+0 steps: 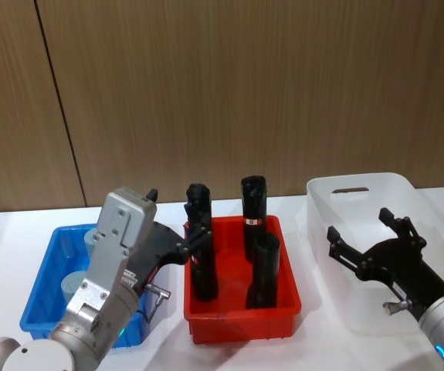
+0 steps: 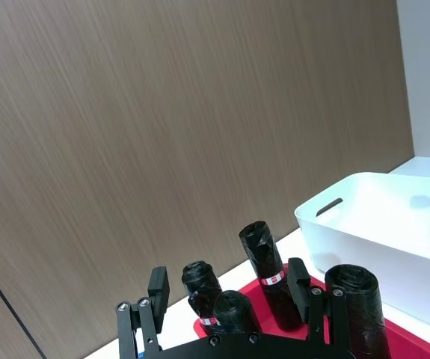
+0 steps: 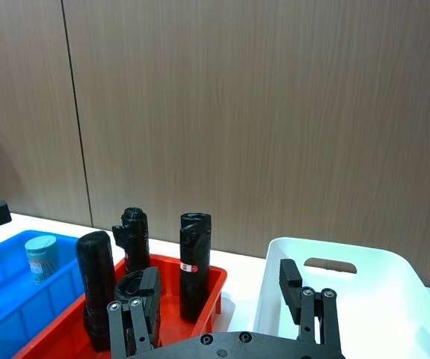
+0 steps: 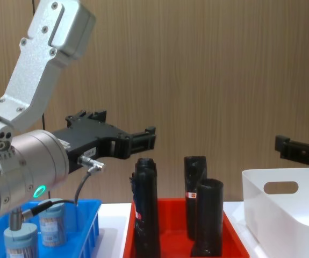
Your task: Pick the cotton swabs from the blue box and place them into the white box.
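Left gripper (image 2: 229, 288) open, empty, raised near blue box (image 1: 40, 278), likely staged for 2 swabs (image 3: 41, 254). Right gripper (image 1: 360, 224) open, empty, parked over white box (image 1: 318, 216).

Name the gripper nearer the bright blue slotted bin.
Left. The left gripper hangs at the right edge of the bright blue slotted plastic bin, near the red plastic bin; the right gripper hovers over the white plastic bin, farther off.

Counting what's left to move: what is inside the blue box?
Two cotton swabs jars stand in the blue box. The left arm covers its near right part; anything there is hidden.
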Controlling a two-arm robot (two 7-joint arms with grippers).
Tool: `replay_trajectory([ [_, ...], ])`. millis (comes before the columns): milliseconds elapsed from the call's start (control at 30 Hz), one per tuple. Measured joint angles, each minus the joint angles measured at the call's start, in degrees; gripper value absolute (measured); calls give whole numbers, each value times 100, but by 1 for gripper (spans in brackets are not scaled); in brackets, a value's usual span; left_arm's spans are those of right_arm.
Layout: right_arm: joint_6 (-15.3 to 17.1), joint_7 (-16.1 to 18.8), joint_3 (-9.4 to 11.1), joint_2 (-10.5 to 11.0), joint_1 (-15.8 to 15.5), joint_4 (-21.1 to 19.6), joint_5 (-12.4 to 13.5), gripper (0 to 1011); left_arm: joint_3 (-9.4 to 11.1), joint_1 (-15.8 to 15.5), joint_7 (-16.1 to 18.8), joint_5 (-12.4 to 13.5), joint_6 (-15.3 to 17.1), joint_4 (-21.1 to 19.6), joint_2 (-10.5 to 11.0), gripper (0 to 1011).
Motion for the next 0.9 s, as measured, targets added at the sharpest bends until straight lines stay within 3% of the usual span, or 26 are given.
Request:
replay_trajectory([
  [900,0,0,0,0,0,0,0,1002,-12,-2,-9,0,4,15,3,1004],
])
